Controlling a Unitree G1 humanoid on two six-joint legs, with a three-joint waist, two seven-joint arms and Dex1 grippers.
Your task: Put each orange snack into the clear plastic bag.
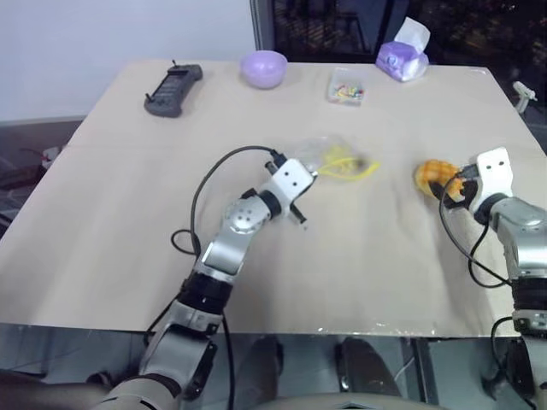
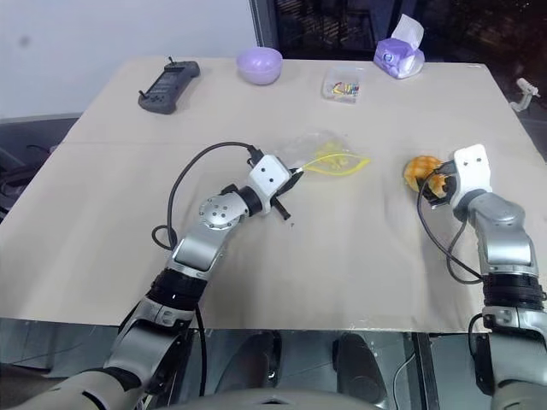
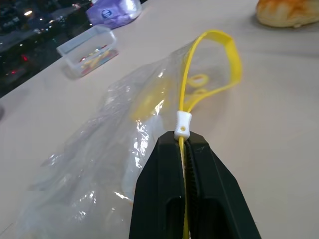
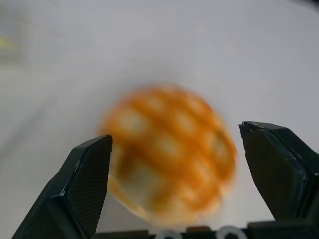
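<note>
here left pincer (image 3: 185,149) level, pinching bag (image 3: 124,144) strip; right pincer (image 4: 174,169) spread (flanking bun (image 4: 172,154)).

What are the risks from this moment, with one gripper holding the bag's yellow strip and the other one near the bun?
1. The left gripper pinches only the yellow strip of the clear plastic bag. The bag lies crumpled, so its mouth may be too narrow for the orange snack.
2. The right gripper is open around the snack. A hard squeeze might dent it, or it might slip out.
3. The strip might slip from the left gripper.
</note>
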